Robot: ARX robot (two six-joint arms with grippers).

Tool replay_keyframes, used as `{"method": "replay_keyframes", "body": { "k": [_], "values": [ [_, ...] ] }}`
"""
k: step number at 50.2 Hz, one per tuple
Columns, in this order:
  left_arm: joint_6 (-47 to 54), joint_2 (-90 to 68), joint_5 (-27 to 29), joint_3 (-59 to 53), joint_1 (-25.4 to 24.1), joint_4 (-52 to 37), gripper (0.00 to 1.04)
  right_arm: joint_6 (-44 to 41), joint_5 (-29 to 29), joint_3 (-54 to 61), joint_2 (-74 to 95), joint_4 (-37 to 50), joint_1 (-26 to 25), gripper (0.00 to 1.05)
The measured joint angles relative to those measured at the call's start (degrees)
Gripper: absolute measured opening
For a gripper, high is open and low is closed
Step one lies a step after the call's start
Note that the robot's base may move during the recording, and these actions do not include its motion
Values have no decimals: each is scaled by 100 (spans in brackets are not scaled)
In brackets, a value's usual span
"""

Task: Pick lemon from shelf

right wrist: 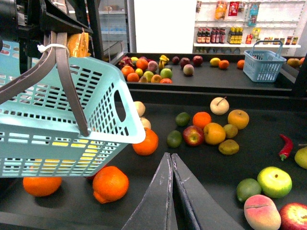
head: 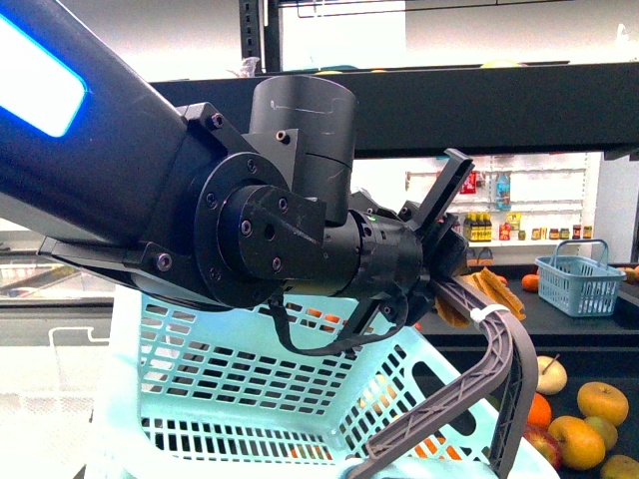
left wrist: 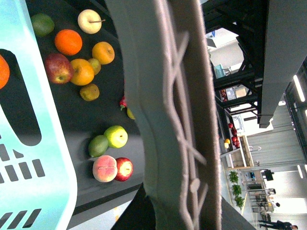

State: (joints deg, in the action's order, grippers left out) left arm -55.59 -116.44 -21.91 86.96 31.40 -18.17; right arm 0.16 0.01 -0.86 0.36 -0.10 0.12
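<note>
The lemon (right wrist: 229, 146), a small dull-yellow lumpy fruit, lies among apples and oranges on the shelf's wide black tray (right wrist: 216, 167); in the left wrist view the lemon (left wrist: 89, 92) lies on the same tray (left wrist: 96, 120). My right gripper (right wrist: 170, 155) is shut with nothing in it, low over the tray, short of the lemon. My left gripper (head: 439, 269) is shut on the grey basket handle (head: 499, 349), holding the pale turquoise basket (right wrist: 48, 120) tilted above the tray. The handle (left wrist: 163, 120) fills the left wrist view.
Oranges (right wrist: 110, 183) lie under and beside the basket. A lime (right wrist: 248, 189), green apple (right wrist: 274, 182), peach (right wrist: 261, 212) and red chilli (right wrist: 285, 146) lie to the right. A small blue basket (right wrist: 261, 64) stands on the far tray. The shelf's upper tier (head: 449, 105) crosses overhead.
</note>
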Motion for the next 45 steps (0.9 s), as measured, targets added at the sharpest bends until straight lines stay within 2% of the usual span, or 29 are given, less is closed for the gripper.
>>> {"method": "replay_keyframes", "body": {
  "k": [5,12,19,26,29,38,41,45],
  "values": [
    [0,0,2,0,0,0,7,-2,0,0,0,0,2,3],
    [0,0,2,0,0,0,7,-2,0,0,0,0,0,35],
    [0,0,2,2,0,0,7,-2,0,0,0,0,2,56],
    [0,0,2,0,0,0,7,-2,0,0,0,0,2,89],
    [0,0,2,0,0,0,7,-2,2,0,0,0,2,97],
    [11,-2,94,-13,0,-122,7,-2,0,0,0,0,2,97],
    [-79,-28,514,-131,9,-800,7,-2,0,0,0,0,2,97],
    [-11,-37,813,-140,-13,-1134,7,-2,-2,0,0,0,2,97]
  ]
}}
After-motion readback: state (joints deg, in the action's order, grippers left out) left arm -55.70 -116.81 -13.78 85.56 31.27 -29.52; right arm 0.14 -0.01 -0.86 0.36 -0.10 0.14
